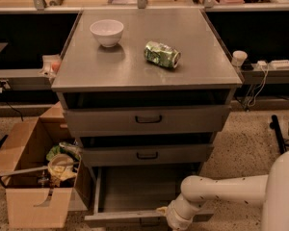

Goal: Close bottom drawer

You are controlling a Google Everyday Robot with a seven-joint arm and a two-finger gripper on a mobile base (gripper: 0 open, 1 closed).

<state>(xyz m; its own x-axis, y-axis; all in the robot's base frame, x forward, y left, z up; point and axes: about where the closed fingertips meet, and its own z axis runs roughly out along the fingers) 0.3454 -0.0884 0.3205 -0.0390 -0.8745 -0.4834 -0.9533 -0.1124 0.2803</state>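
The bottom drawer (135,189) stands pulled out from the foot of the cabinet, its plain grey floor showing, below the middle drawer (147,155) and the top drawer (148,120). My hand (164,213) is low at the drawer's front panel, right of the panel's middle, my white arm reaching in from the right. I cannot tell whether my hand is apart, together or clamped on anything. On the cabinet's surface (135,71) sit a white bowl (107,32) and a crushed green can (162,54). A cardboard box (33,203) of clutter stands just left of the drawer.
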